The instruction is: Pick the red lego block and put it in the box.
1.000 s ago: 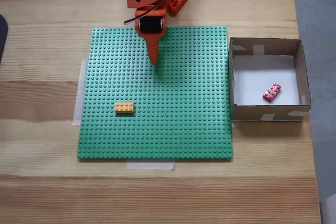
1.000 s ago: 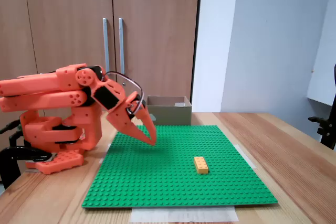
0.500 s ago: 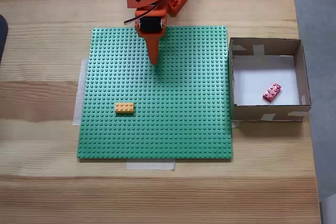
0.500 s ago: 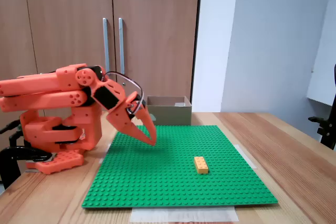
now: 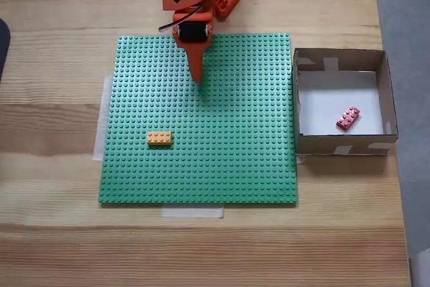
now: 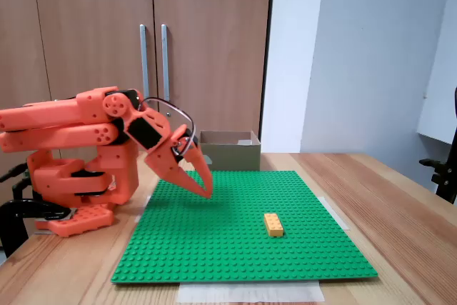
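My pincer (image 5: 197, 80) is closed and empty; the brick (image 5: 347, 117), light and stiff, lies at the box's (image 5: 340, 144) six o'clock.

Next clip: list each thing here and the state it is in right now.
red lego block: lying in the box, studs up
box: open-topped, beside the green baseplate
orange brick: on the baseplate
gripper: shut, empty, tips just above the baseplate

No change seen across frames: gripper (image 5: 197, 78) at same spot above green baseplate (image 5: 235, 159), red lego block (image 5: 347, 117) at same angle in box (image 5: 339, 146), orange-yellow brick (image 6: 273, 224) unmoved.
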